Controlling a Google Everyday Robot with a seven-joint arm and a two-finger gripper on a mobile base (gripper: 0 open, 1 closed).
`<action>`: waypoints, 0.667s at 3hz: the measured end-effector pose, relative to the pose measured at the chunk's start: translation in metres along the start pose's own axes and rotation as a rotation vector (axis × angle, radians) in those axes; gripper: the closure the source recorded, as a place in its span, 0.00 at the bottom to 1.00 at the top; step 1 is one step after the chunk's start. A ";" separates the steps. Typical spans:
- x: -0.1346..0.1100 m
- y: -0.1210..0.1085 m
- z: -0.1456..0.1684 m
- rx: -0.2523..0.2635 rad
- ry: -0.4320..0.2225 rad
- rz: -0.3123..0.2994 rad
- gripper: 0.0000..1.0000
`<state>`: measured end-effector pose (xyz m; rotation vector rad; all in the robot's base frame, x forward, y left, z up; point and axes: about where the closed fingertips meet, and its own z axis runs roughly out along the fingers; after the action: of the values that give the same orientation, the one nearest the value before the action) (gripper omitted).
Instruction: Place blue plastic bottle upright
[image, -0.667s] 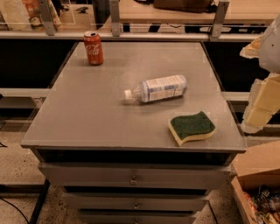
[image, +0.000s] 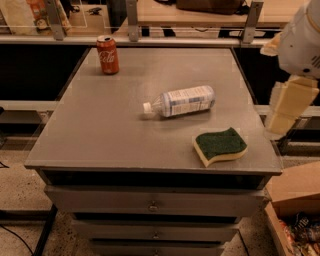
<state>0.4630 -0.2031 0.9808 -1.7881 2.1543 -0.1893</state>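
Camera view shows the blue plastic bottle (image: 181, 101) lying on its side near the middle of the grey worktop (image: 100, 135). Its white cap points toward the left edge and its base toward the right edge. The hand (image: 288, 107) hangs in the air beyond the right edge, off the worktop and well above the height of the bottle. It is well apart from the bottle and touches nothing. The hand is open.

A red Coca-Cola can (image: 107, 54) stands upright at the far left corner. A green-topped sponge (image: 220, 145) lies flat near the near right corner, closer to the hand than the bottle is.

Compared with the earlier frame, the bottle, can and sponge keep the same places and poses. The hand sits at about the same height and a touch closer to the right edge than it did, while the bottle remains on its side.
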 end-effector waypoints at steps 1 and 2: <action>-0.031 -0.039 0.024 0.042 0.045 -0.151 0.00; -0.065 -0.072 0.055 0.049 0.090 -0.304 0.00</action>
<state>0.5587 -0.1480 0.9628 -2.1064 1.9056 -0.3989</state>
